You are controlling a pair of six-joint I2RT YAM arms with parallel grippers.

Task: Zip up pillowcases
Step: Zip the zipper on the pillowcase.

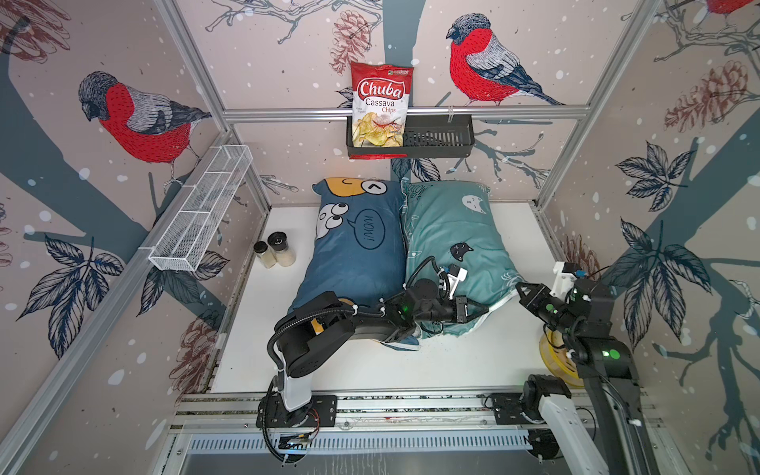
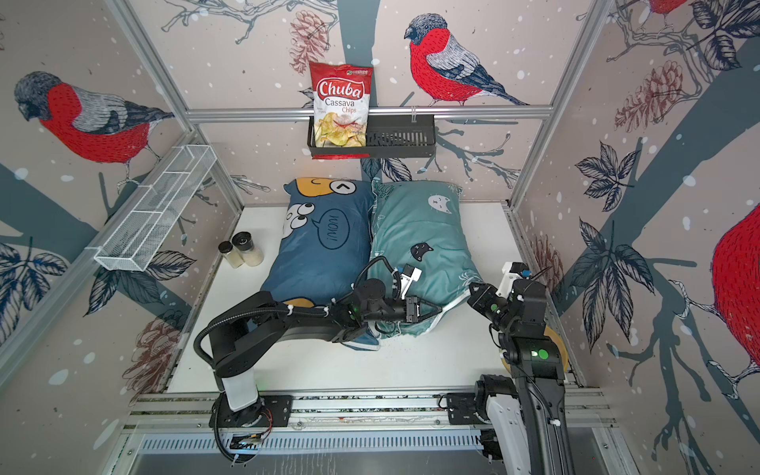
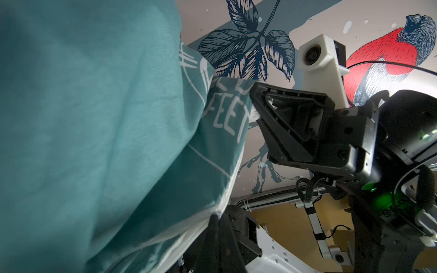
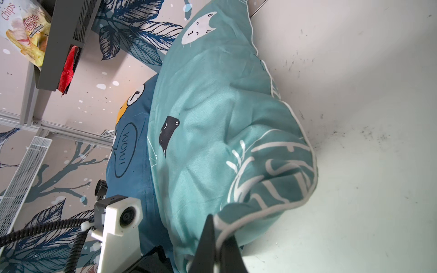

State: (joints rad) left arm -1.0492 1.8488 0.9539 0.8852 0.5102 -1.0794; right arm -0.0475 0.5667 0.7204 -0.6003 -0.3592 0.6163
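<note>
Where the table [image 1: 452,362] lies nearest, the left pincer [image 1: 483,309] is clenched on the teal pillowcase [image 1: 448,230] at its white-edged hem, and the right pincer [image 1: 519,287] grips its near right corner. The dark blue pillowcase [image 1: 357,255] lies touching it alongside, both stretching toward the far wall.

Chuba Cassava Chips bag [image 1: 382,103], WOW! pillowcase [image 1: 353,263]

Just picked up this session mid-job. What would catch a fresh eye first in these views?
Side by side on the white table lie a dark blue pillow with a WOW bubble and a teal pillow with cat faces. The left end effector and right end effector are both shut on the teal one's white-piped near edge. A red chips bag stands in the black basket on the back rail.
</note>
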